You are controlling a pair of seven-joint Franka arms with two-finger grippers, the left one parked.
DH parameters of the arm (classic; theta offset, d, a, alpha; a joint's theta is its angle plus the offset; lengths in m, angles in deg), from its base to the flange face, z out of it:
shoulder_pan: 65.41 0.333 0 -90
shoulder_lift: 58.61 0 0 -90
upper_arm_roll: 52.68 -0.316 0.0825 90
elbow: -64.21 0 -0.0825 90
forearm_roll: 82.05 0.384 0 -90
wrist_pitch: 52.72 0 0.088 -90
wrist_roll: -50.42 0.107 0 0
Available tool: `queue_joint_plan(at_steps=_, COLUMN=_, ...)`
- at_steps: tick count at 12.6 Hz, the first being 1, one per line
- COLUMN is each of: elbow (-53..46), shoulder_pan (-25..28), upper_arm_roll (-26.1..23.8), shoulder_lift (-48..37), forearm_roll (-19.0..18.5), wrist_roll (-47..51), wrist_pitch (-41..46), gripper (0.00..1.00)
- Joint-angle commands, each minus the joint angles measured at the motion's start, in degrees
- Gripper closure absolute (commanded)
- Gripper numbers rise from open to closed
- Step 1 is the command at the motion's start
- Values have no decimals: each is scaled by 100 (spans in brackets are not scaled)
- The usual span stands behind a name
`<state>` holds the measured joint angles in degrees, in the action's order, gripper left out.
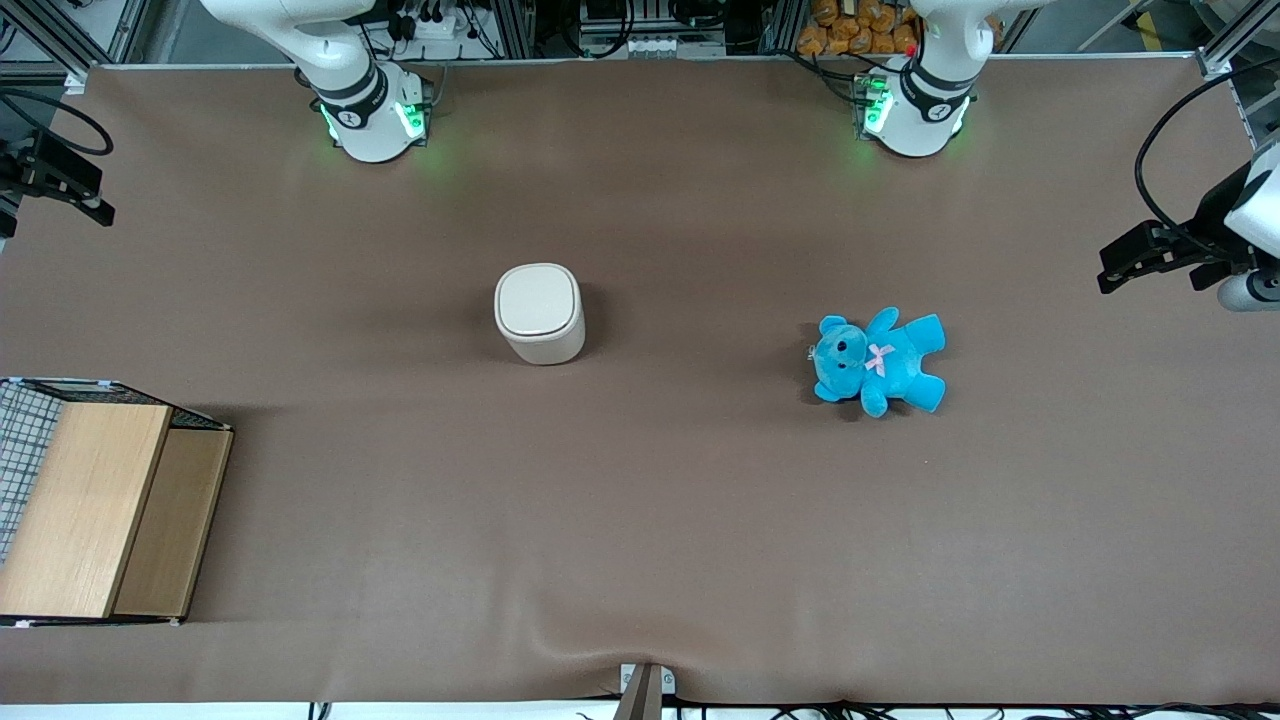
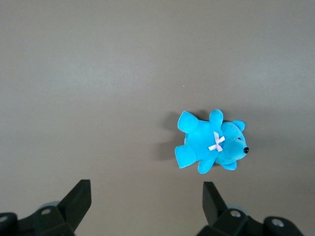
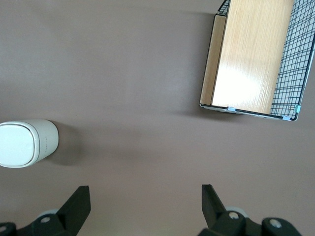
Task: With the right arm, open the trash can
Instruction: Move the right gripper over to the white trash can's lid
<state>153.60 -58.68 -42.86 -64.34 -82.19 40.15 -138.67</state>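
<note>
STEP: reach for lid | END EFFECTOR [image 3: 142, 206]: fingers spread apart, holding nothing, high over bare counter [image 1: 640, 520], well apart from trash can [image 1: 540, 313] | CAN: upright mid-counter, lid shut and facing up, outline near-square, no clear long axis | ADVICE: you descend over the can first; hinge side cannot be told.

Even, moderately bright overhead light, all views sharp. Counter [image 1: 640, 520] matte brown, no glare. Trash can [image 1: 539, 312] casts soft shadow toward parked arm's end; lid pale, not blown out. Teddy [image 1: 880, 360] has faint, short shadow. Wooden box [image 3: 251, 54] shows bright sheen patch on top in right wrist view. Green LED glow on counter at top of front frame. Claw [image 3: 145, 196] dark, low detail, fingers spread, hangs over bare counter near working arm's end.
</note>
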Motion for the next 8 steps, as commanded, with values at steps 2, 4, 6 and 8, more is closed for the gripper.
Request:
queue_joint_plan(at_steps=2, elbow=-36, shoulder_pan=48, upper_arm_roll=20, shoulder_lift=-42, forearm_roll=-12, wrist_roll=86, wrist_pitch=140, gripper=0)
queue_joint_plan(at_steps=4, elbow=-71, shoulder_pan=48, upper_arm_roll=11, shoulder_lift=-33, forearm_roll=14, wrist_roll=95, wrist_pitch=140, gripper=0)
queue_joint_plan(at_steps=6, elbow=-63, shoulder_pan=48, upper_arm_roll=11, shoulder_lift=2, forearm_roll=110, wrist_roll=95, wrist_pitch=140, gripper=0)
queue_joint_plan(at_steps=8, elbow=-1, shoulder_pan=144, upper_arm_roll=-260, shoulder_lift=37, forearm_roll=137, wrist_roll=557, wrist_pitch=140, gripper=0)
